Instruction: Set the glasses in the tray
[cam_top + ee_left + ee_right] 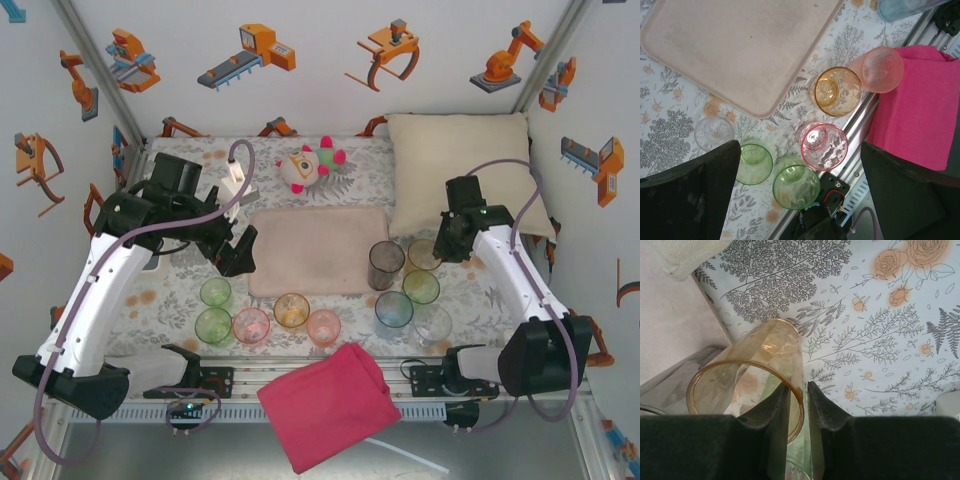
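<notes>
The pale pink tray (pixel 315 250) (pixel 740 50) lies at mid-table with a smoky grey glass on its right end. Several glasses stand near it. At the front left are two green ones (pixel 213 325) (pixel 796 186), a pink one (pixel 251 324) (pixel 824 146), an orange one (pixel 291 310) (pixel 837 91) and a peach one (pixel 324 326). On the right are amber (pixel 424 254) (pixel 747 385), green (pixel 421 287), blue (pixel 394 309) and clear (pixel 432 324). My left gripper (pixel 235 255) (pixel 800 195) hangs wide open above the front-left group. My right gripper (pixel 438 247) (pixel 799 385) straddles the amber glass's wall, jaws narrowly apart.
A pink cloth (pixel 325 405) (pixel 917 105) drapes over the front rail. A cream pillow (pixel 465 170) fills the back right corner and a plush toy (pixel 310 165) sits behind the tray. One small clear glass (pixel 713 132) stands beside my left finger.
</notes>
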Action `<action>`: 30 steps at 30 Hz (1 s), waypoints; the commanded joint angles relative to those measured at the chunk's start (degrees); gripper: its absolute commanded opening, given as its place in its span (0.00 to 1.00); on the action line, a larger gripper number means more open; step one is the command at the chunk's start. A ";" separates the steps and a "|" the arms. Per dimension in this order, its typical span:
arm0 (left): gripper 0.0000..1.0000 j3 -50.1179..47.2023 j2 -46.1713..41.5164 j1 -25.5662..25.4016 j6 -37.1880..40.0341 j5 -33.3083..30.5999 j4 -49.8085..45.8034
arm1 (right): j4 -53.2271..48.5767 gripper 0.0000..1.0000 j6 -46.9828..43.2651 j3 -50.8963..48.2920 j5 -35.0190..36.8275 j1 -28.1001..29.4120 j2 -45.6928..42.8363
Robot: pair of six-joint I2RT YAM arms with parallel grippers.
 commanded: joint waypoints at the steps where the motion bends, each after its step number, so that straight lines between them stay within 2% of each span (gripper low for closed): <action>1: 0.97 1.00 0.13 -0.29 0.52 0.11 0.45 | 0.46 0.22 -1.38 -0.82 1.55 -0.56 0.02; 7: 0.97 1.09 0.31 -0.30 0.34 0.07 0.60 | 0.48 0.17 -2.14 -1.52 2.20 -0.65 -0.42; 15: 0.97 1.39 0.43 -0.31 0.25 0.43 0.62 | 0.03 0.06 -2.85 -0.79 2.37 -1.14 -0.64; 17: 0.97 1.50 0.49 -0.30 0.12 0.44 0.53 | -0.08 0.00 -3.03 -0.42 2.14 -1.27 -0.67; 30: 0.97 2.01 0.17 -0.28 0.06 1.02 0.55 | -2.27 0.00 -3.34 2.94 1.95 -2.28 -2.36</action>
